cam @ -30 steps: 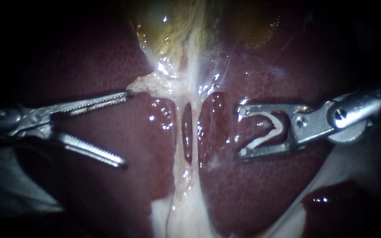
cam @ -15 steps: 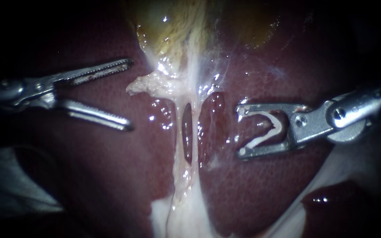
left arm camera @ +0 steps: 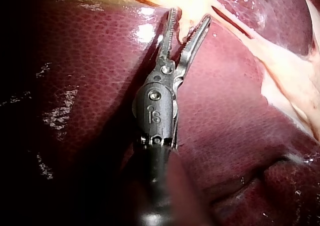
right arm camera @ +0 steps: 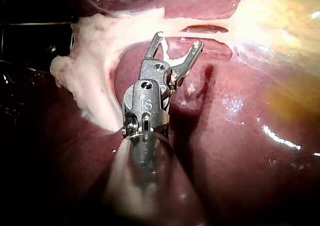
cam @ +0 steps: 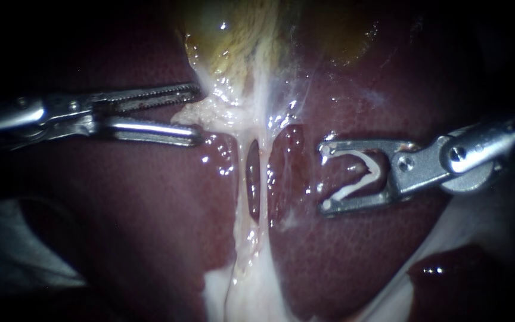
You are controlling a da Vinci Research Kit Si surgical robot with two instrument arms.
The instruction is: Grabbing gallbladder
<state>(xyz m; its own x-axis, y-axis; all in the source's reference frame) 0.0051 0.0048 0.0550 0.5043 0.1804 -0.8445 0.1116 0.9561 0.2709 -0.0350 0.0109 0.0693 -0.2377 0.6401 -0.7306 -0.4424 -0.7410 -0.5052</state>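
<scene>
My left instrument has its toothed jaws narrowed around the pale flap that hangs at the lower left end of the gallbladder. A wide gap shows between them. I cannot say that both jaws press on the flap, so I count them as not yet closed. The gallbladder itself, yellow-green and wet, lies just above and to the right of these jaws, on the dark liver. Well to the right of the gallbladder's lower end, my right instrument hovers over the liver. Its jaws stand wide and carry a white clip, whose two legs rest against both jaws. I judge that the step in hand is the closing of the grasp. The next move asks only to squeeze the left jaws fully on the flap, without sliding off it, before any pull.
</scene>
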